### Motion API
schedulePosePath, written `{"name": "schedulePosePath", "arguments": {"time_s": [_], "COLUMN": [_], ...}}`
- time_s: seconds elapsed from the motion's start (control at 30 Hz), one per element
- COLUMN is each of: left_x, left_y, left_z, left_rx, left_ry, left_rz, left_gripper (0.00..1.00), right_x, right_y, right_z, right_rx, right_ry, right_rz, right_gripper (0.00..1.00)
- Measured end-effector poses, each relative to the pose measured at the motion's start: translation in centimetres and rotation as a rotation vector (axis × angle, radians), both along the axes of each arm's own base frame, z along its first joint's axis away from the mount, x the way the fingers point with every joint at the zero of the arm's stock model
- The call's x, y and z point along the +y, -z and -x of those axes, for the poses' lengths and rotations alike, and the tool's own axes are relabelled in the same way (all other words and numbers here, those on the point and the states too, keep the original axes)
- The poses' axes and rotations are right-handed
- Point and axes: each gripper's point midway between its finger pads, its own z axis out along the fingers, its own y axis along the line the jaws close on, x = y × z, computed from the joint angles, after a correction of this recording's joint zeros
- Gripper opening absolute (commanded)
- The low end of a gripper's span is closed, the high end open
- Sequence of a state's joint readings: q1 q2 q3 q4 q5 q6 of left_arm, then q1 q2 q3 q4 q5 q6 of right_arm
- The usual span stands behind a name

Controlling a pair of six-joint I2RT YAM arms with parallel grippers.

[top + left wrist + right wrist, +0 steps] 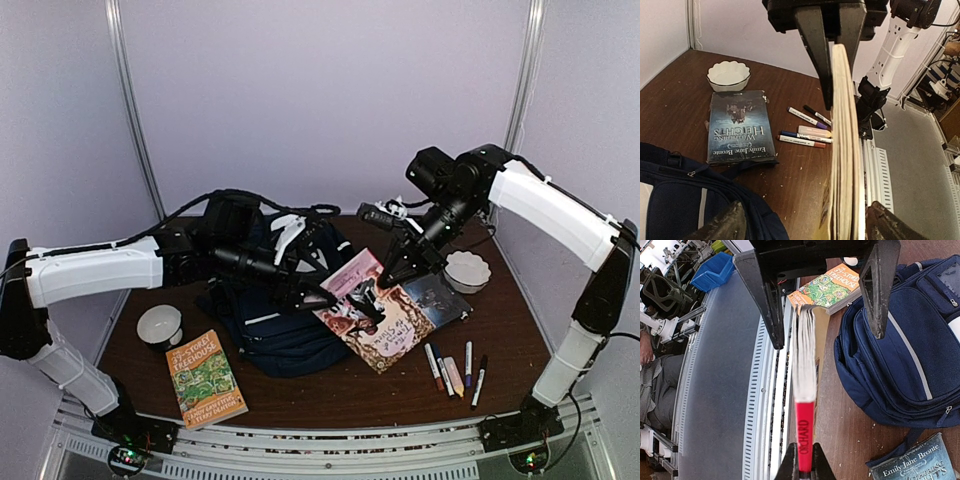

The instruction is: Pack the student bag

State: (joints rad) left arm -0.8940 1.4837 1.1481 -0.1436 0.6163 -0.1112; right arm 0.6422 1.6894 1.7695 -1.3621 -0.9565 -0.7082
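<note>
student bag [275,300] lies left of the markers [455,372] (treehouse book [205,378] nearer).

Backpack [275,320], books, bowls on table [330,395]

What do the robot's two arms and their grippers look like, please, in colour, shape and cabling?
Both arms have white shell links joined by black joints and black bases. The left arm and the right arm each carry a thin black cable along the link. Each has a blocky black wrist. The left gripper and right gripper have slim, dark, tapering fingers with worn tips.
</note>
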Motion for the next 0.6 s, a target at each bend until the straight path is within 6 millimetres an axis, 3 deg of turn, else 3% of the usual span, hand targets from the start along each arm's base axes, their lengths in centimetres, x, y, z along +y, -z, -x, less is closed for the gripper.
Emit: {"name": "schedulePosePath", "arguments": {"time_s": [0.3,0.6], "left_x": [0.6,0.6], "left_y": [1.9,1.7], "left_z": [2.0,2.7], "left_rx": [0.085,0.119], "left_ry": [0.066,0.101], "left_rz": [-0.017,-0.007], "left_gripper": [0.43,0.23], "right_x": [0.1,0.3], "right_y": [0.6,0.5], "right_z": [-0.2,-0.1], "right_rx": [0.023,0.049], "right_ry": [0.005,0.019], "right_rz": [0.015,0.016], "right_gripper": [0.0,0.0]}}
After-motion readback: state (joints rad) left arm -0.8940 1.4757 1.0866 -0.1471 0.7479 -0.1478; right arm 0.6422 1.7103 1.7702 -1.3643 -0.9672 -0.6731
